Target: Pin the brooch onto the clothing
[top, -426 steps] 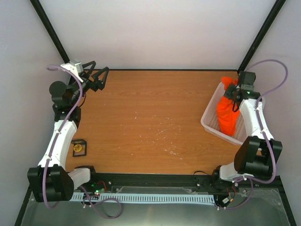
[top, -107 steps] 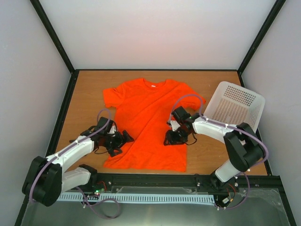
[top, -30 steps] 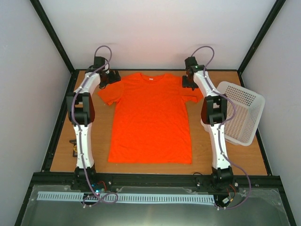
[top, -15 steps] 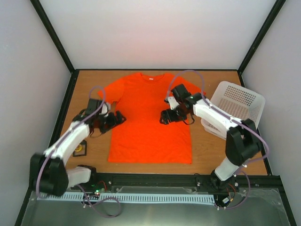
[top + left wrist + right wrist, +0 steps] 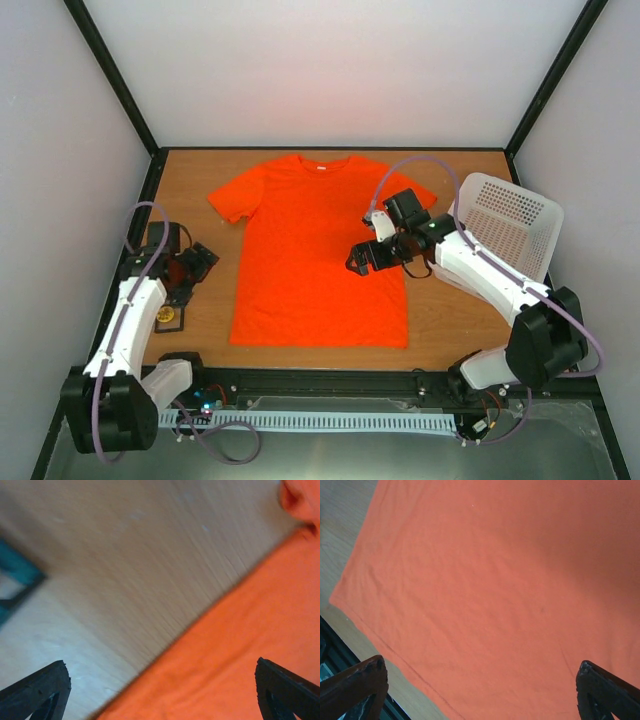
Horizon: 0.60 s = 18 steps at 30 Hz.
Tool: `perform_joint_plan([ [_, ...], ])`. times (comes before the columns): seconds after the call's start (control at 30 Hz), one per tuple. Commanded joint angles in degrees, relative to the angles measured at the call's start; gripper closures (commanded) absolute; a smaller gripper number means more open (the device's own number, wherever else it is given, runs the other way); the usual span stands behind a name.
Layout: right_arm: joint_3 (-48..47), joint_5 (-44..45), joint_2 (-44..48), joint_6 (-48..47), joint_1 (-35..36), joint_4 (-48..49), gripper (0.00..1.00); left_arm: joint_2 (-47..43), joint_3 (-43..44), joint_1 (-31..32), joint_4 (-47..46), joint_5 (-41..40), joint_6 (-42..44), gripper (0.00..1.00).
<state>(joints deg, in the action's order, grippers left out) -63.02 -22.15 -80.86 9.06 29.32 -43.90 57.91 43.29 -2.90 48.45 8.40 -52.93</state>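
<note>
The clothing, an orange T-shirt [image 5: 320, 250], lies spread flat on the wooden table, neck at the far side. In the right wrist view the T-shirt [image 5: 510, 580] fills most of the frame. The left wrist view is blurred, with the T-shirt [image 5: 240, 655] at lower right. The brooch [image 5: 165, 314], a small golden disc on a black square box, lies near the table's left edge, close beside my left arm. My left gripper [image 5: 192, 266] [image 5: 160, 700] hovers open over bare wood between the box and the shirt. My right gripper [image 5: 364, 258] [image 5: 480, 695] hangs open above the shirt's right half, empty.
A white perforated basket [image 5: 510, 215] stands tilted at the right edge of the table, beside my right arm. Black frame posts run up both back corners. A dark rail [image 5: 332, 660] borders the near table edge.
Both arms have drawn back from the shirt's far shoulders. The right gripper opened and let go of the fabric. The left gripper swung left off the shirt, towards the box.
</note>
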Motion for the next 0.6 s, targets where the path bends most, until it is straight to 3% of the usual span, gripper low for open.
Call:
perform_joint_plan([
  [0.0, 1.59, 0.65, 2.06, -1.7, 0.03, 0.04, 0.0, -1.22, 5.7, -4.82, 11.8, -12.88, -8.38, 0.0],
  [0.23, 2.9, 1.79, 2.85, -0.87, 0.01, 0.71, 0.0, 2.57, 8.73, -8.87, 22.9, -15.52, -22.07, 0.0],
  [0.57, 3.01, 3.49, 1.63, -1.23, -0.05, 0.82, 0.0, 7.94, 5.34, -19.99, 14.65, -8.56, -17.74, 0.1],
])
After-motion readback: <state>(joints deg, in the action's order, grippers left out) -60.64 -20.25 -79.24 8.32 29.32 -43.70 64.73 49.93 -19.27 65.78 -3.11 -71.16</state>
